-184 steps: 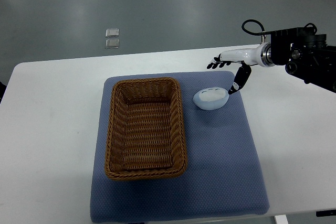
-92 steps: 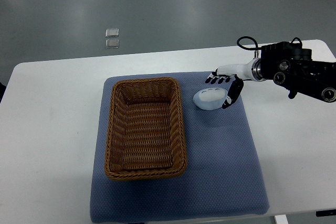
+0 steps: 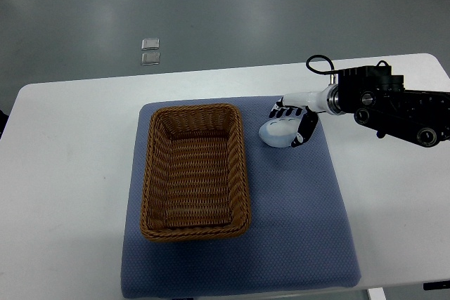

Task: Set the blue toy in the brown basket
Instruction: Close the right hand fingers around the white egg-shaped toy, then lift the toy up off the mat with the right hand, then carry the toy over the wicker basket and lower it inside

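The right hand (image 3: 292, 121), fingers spread astride the blue toy (image 3: 280, 132) but not closed, must grip before lifting toward the brown basket (image 3: 195, 171) at 9 o'clock

Blue mat (image 3: 295, 223) on white table (image 3: 70, 173); two small clear squares (image 3: 150, 50) on grey floor beyond.
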Available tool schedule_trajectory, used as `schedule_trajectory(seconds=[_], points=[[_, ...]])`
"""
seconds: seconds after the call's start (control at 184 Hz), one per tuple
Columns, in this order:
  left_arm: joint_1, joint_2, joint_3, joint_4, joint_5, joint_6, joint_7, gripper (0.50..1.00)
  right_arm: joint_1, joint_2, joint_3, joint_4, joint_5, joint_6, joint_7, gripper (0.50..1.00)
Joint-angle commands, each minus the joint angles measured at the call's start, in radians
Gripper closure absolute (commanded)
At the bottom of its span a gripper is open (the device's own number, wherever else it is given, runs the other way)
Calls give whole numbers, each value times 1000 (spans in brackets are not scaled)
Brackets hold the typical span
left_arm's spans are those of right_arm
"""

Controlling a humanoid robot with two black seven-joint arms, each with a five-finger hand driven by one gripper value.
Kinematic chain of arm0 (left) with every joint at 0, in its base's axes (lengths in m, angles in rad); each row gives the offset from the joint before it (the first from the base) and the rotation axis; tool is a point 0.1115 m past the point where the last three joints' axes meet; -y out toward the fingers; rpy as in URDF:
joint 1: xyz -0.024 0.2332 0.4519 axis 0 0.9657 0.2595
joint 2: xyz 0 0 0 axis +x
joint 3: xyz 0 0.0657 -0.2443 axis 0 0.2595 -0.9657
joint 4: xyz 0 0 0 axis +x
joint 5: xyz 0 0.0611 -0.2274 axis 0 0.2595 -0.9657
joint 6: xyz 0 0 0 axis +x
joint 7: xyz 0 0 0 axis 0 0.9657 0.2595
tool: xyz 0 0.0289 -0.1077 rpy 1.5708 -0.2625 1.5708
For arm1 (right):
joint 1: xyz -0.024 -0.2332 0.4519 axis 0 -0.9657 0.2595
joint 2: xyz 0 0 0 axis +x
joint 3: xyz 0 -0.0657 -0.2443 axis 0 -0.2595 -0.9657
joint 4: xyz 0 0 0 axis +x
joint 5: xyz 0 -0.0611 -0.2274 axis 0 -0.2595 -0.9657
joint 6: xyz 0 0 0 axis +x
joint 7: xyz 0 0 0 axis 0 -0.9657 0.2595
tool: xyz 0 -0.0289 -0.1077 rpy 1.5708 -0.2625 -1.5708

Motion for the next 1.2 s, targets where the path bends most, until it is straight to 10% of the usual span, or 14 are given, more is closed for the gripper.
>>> schedule_trajectory(seconds=[0.0,0.288,1.193], points=[[0,0,0,0,0,0,0,500,-1,0,0,0,-7,4,0,734],[0,0,0,0,-1,0,0,500,-1,0,1,0,-10,23,0,1000],[0,0,0,0,0,0,0,500,200,63,20,0,7,9,62,983]])
